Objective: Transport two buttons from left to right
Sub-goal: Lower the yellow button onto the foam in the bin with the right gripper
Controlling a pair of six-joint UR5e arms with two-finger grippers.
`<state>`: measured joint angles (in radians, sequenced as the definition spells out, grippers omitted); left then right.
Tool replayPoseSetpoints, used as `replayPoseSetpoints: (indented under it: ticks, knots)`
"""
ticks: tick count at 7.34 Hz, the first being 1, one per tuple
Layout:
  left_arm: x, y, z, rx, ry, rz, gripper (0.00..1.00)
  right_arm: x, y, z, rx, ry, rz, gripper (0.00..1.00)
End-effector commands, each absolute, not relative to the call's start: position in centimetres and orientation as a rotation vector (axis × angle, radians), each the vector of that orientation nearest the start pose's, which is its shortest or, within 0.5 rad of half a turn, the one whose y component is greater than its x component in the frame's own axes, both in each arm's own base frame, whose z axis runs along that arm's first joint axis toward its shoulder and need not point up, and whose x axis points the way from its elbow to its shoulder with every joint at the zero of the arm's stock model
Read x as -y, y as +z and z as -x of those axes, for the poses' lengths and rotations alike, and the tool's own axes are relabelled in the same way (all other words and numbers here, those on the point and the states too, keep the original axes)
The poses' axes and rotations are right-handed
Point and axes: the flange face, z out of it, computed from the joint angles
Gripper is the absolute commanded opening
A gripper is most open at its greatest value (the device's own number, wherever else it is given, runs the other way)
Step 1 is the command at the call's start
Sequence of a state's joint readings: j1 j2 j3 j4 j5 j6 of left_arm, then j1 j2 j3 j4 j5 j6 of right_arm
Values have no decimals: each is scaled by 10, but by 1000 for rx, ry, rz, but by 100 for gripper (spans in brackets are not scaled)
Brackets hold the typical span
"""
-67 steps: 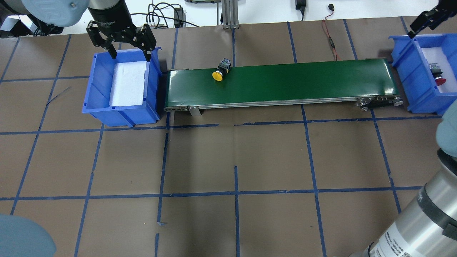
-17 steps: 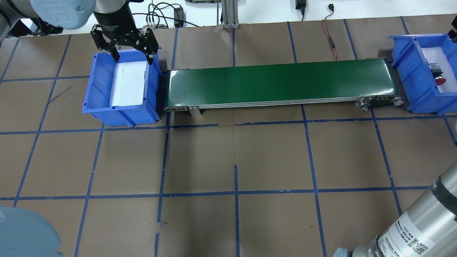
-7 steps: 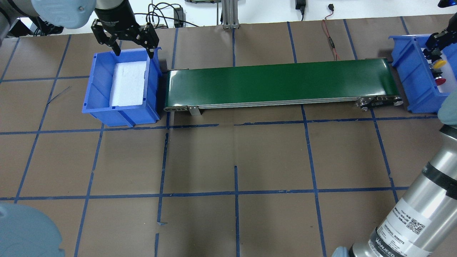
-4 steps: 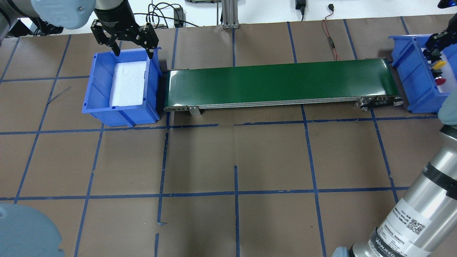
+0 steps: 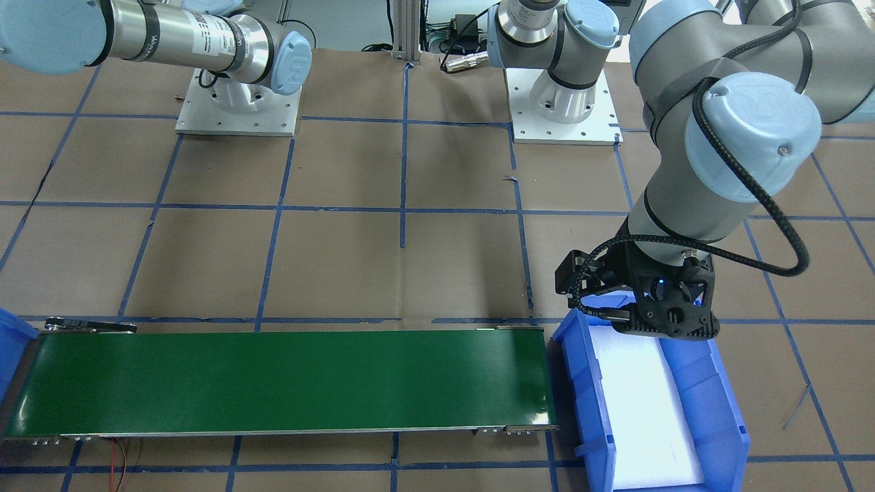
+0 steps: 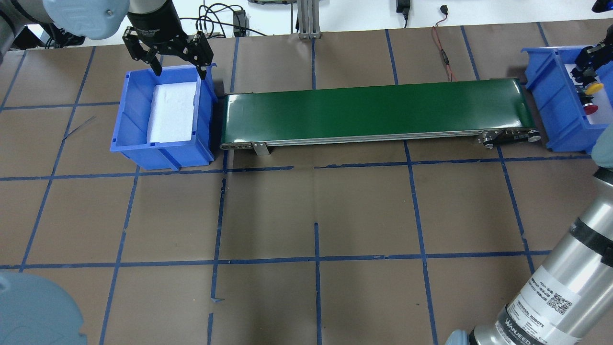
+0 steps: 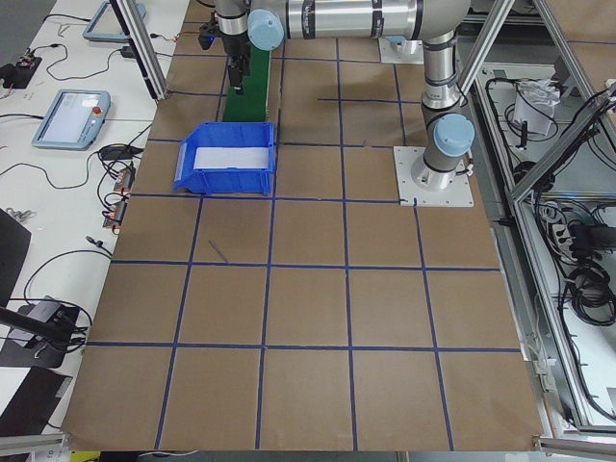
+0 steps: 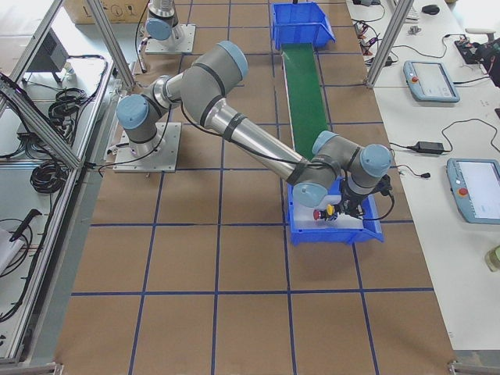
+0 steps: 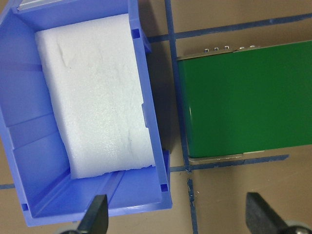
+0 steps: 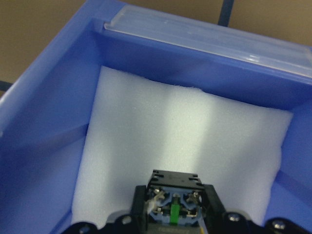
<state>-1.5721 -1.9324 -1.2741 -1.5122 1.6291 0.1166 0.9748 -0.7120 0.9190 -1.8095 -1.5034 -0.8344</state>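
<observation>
At the overhead view's right edge, the yellow button (image 6: 594,87) is clamped in the right gripper (image 6: 585,76), cap pointing frame-downward; left gripper (image 6: 180,73) spread open

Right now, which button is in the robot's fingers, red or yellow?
The yellow-capped button: the right gripper holds it over the blue bin. The red-capped button lies free inside.

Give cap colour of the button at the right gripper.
Yellow; the button shows best in the overhead exterior view.
</observation>
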Motion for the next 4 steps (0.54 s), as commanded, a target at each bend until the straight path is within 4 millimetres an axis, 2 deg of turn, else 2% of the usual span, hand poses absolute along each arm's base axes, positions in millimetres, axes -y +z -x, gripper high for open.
replayPoseSetpoints:
  ticks: [1,4]
  knots:
    - [641,434,129,-3080,14,-182,100,747,261,338,-3083,-99,362,20]
    - [641,434,129,-3080,14,-182,100,747,258,338,-3079,-92,362,33]
